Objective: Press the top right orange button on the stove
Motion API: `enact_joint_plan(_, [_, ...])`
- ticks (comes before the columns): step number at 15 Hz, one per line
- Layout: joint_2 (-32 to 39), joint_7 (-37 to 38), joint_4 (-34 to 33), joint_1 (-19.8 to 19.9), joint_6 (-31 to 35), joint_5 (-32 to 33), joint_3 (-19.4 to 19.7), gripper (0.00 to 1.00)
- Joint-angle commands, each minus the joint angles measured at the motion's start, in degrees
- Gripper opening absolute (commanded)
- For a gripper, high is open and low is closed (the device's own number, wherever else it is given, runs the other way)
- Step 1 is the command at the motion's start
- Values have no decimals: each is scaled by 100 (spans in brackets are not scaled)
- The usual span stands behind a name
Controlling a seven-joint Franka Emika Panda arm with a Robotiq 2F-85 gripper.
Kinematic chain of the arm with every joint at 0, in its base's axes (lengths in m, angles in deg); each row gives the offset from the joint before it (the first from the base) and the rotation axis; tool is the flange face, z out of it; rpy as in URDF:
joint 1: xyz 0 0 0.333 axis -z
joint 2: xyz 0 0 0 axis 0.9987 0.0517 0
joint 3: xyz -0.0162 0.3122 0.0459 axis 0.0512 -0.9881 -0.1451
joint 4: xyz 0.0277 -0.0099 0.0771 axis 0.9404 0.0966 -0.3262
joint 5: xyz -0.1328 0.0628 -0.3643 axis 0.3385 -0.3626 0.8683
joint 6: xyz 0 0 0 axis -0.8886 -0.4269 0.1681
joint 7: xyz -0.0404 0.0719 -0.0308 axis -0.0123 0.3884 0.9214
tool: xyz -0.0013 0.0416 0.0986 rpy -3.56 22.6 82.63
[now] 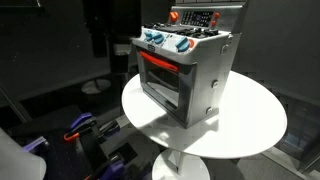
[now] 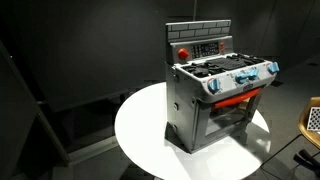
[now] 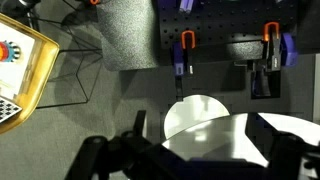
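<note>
White round table (image 2: pixel 140 125), stove (image 2: pixel 215 95) off-centre, broad margin to one edge

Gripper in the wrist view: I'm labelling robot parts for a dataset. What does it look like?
The gripper looks matte black throughout, with two chunky, angular fingers built from jointed links. No markings, cables or coloured parts can be made out on it. The picture is dark, so finer detail is hard to tell.

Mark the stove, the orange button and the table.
stove (image 1: pixel 162 85): in an exterior view, on the oven door.
orange button (image 2: pixel 183 53): in an exterior view, on its face.
table (image 1: pixel 250 118): in an exterior view, on the bare top.
</note>
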Motion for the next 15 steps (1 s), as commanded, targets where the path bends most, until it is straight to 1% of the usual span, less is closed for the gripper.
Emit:
enact_joint_plan(1, [-5,28,-8,-46,-16,23,37,100])
enact_joint_plan(4, [-5,28,-8,-46,-16,23,37,100])
enact_joint_plan(6, [56,105,-78,-90,133,-94,42,100])
enact_joint_plan(12, [237,274,-344,-392,854,-582,-63,100])
enact_joint_plan(15, [482,401,-565,-540,1290,-804,-151,100])
